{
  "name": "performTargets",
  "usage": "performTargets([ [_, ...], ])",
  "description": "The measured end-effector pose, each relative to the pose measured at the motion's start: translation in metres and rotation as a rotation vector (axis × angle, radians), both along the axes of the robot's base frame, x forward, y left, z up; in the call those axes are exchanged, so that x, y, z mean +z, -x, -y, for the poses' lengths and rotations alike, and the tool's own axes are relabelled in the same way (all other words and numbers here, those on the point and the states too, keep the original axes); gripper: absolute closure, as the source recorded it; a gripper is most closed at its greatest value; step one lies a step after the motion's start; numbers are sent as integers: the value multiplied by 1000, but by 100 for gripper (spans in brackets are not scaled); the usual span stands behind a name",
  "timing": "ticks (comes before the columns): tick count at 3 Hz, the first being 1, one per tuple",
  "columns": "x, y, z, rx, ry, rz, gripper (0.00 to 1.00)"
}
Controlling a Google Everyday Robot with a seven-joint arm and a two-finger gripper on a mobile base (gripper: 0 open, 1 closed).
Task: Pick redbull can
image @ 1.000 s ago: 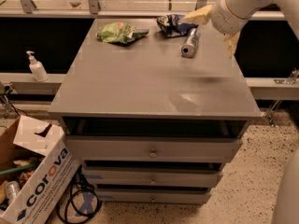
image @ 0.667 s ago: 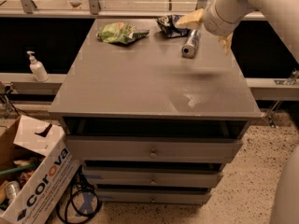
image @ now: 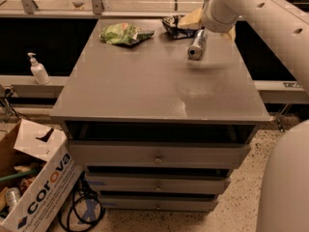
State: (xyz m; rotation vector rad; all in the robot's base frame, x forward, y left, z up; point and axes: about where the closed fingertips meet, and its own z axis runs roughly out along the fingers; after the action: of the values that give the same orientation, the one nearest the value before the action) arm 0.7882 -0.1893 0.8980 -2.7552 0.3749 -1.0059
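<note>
Camera view, looking down onto a grey drawer cabinet (image: 159, 88) with a flat top and three drawers below. At the far right of that top, the redbull can (image: 197, 44), lying on its side, round shiny end turned toward the near side, body running away toward the far edge. Right over the can's far end, the gripper (image: 208, 28), hanging from a white arm (image: 263, 13) that comes in from the upper right. Spread wide, with one yellowish finger (image: 189, 19) to the left of the can and the other to the right, the can's far end between them; not closed on anything. Whether either finger touches the can, impossible to tell. Just left of the can and partly behind the left finger, a dark blue foil snack bag (image: 174, 28). Further left along the far edge, well apart from the can, a crumpled green snack bag (image: 124, 34). On the floor at near left, an open cardboard box (image: 46, 199) with dark lettering, and beside it a tangle of black cable (image: 82, 210). On a ledge left of the cabinet, a white pump bottle (image: 37, 69).
</note>
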Motion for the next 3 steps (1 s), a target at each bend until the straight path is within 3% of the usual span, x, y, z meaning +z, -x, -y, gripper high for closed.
performTargets([
  [1, -3, -24, 0, -39, 66, 25, 0],
  [3, -24, -47, -1, -165, 110, -35, 0],
])
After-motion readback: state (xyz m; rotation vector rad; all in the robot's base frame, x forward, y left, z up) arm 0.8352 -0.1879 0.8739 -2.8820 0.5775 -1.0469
